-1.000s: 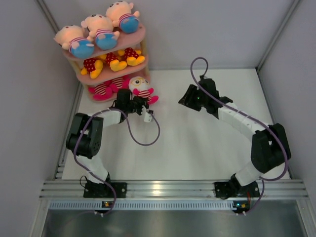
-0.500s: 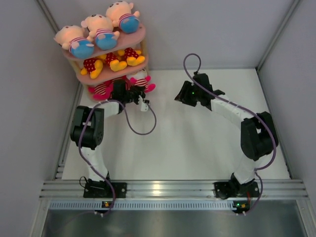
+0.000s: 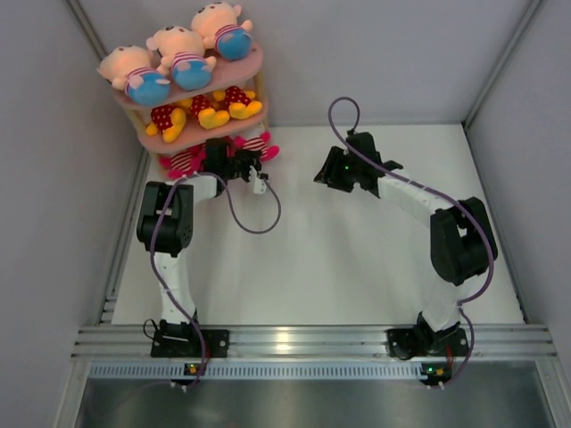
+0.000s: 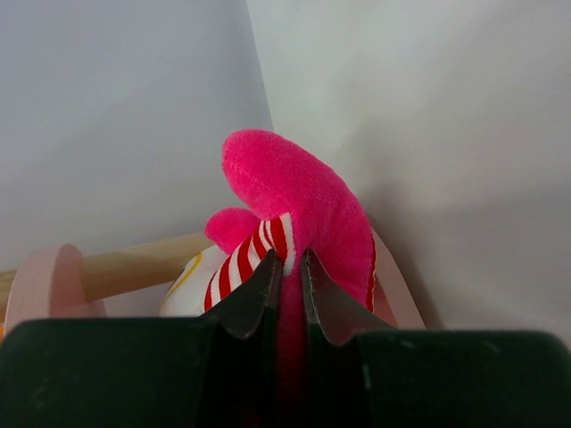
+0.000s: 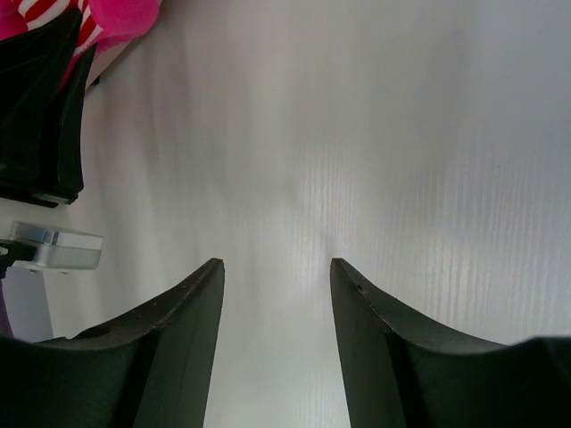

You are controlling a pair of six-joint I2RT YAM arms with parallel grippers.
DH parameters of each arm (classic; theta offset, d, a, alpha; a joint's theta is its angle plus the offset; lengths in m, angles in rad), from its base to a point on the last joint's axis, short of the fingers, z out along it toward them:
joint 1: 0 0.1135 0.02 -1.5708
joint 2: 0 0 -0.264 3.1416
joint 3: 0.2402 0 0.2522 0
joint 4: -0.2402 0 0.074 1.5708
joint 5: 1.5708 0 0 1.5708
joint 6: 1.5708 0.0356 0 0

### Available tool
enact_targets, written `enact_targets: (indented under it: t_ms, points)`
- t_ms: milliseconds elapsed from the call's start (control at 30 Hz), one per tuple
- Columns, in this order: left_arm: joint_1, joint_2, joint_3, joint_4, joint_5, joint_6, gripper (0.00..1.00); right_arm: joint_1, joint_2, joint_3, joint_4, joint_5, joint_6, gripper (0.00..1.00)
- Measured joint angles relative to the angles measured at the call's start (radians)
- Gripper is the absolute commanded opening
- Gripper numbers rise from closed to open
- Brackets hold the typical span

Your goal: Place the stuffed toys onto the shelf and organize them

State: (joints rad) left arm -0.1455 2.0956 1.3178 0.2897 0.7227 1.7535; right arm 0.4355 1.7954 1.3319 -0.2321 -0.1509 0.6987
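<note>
The left gripper (image 4: 287, 267) has carried the pink doll (image 3: 260, 147) off the table (image 3: 357, 267) in front of the shelf (image 3: 255, 62) and in towards the bottom tier. A second ago the doll's face showed clear of the boards; now most of it sits under the edge of the middle board, with only a pink limb and some striped cloth showing from above. In the left wrist view the fingers are pressed almost together on the doll's pink body. So the doll looks nearly in place but not yet let go. The right gripper (image 3: 328, 175) has swung a little closer to the shelf and hangs over bare table with its fingers spread, carrying nothing.

By count, the top tier has three boy dolls (image 3: 183, 55) in blue shorts and the middle tier has three yellow bears (image 3: 207, 109) in red spotted outfits. On the bottom tier another striped pink doll (image 3: 183, 162) lies to the left of the held one; the board above hides whether there are more. No toy is left on the table.
</note>
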Motion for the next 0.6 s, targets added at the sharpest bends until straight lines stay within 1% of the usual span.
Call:
enact_targets:
  t_ms: [367, 600]
  points:
    - [0.033, 0.024, 0.045, 0.000, 0.007, 0.004, 0.00, 0.000, 0.000, 0.000, 0.000, 0.000, 0.000, 0.51]
    - [0.041, 0.093, 0.123, 0.002, 0.001, 0.011, 0.00, 0.000, 0.016, 0.011, 0.000, -0.001, 0.000, 0.52]
